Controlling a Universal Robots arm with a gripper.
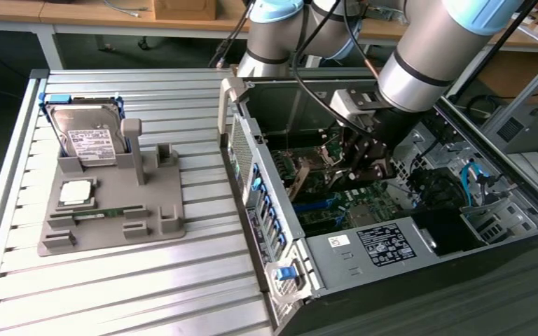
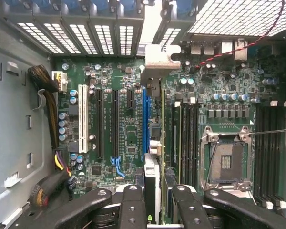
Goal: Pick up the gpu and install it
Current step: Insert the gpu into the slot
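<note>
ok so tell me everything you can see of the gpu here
The thin dark gpu card shows edge-on in the wrist view, standing on edge over the green motherboard along the long blue slot. Its silver metal bracket lies by the case's rear slot openings. The black end effector grips it from both sides. Whether it is seated I cannot tell.
</note>
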